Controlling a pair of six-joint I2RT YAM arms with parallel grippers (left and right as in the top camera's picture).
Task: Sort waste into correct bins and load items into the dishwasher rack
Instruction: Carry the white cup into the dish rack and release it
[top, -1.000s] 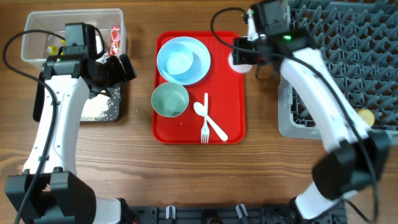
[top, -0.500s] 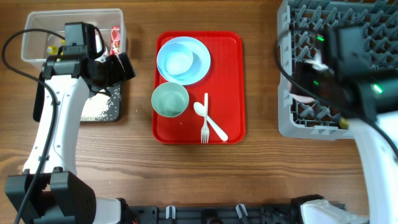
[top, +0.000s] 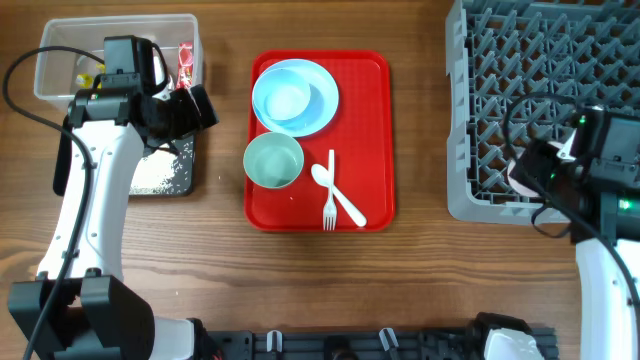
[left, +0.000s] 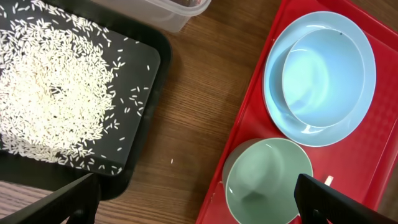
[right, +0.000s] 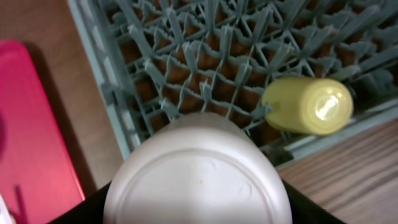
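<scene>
My right gripper (top: 540, 170) is shut on the pale pink cup (top: 521, 180), holding it base-up over the front left corner of the grey dishwasher rack (top: 540, 70). In the right wrist view the cup (right: 196, 174) hides the fingertips, and the yellow cup (right: 308, 106) lies in the rack (right: 205, 62). My left gripper (top: 195, 108) is open and empty over the table between the black tray (top: 160, 178) of rice and the red tray. The pale blue plate (top: 322, 100) holds a pale blue bowl (top: 285, 98). The green bowl (top: 273, 161), spoon (top: 338, 193) and fork (top: 328, 205) lie near it.
The dishes sit on a flat red tray (top: 375, 130) at the table's middle. The clear tub (top: 60, 60) with scraps stands at the back left, behind the black tray. In the left wrist view, rice (left: 50, 93) covers the black tray (left: 149, 74).
My right arm has swung from the red tray's back right corner to the rack's front left corner, carrying the pink cup. The left arm has not moved.
</scene>
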